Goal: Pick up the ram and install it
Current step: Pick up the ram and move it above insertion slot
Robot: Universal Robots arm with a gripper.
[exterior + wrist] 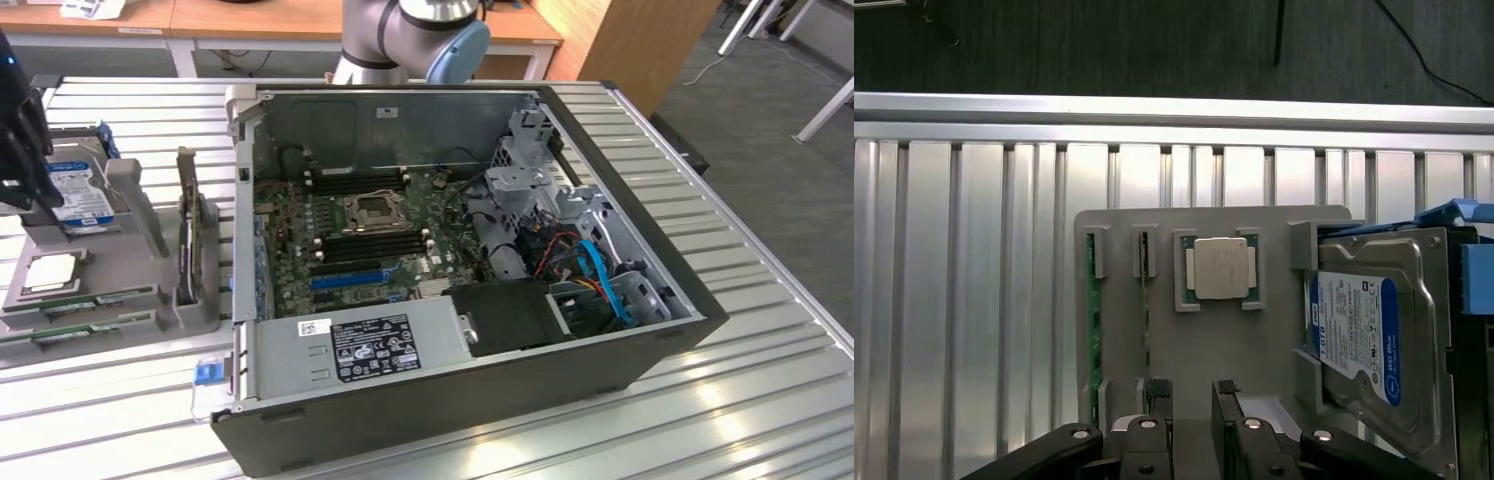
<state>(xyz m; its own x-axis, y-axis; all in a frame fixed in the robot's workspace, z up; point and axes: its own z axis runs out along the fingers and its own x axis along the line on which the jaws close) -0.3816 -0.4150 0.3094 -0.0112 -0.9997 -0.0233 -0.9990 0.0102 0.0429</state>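
Pick-up stage: pincer (1192,400) spread, empty, hovering over the gray holder (1254,350); ram (1092,330) stands on edge in its slot there. Grabbing it needs lining up along that thin edge, I reckon.

Robot arm (387,40) of silver-grey round tube segments, a light blue cap (458,50) closes one joint, black gripper (1192,392) built of hinged links, round silver screws (1252,424) sit on these links, two dark narrow fingertips (1158,392)

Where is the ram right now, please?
The ram sits in the grey holder at the exterior view's left, beside the processor chip, outside the computer case.
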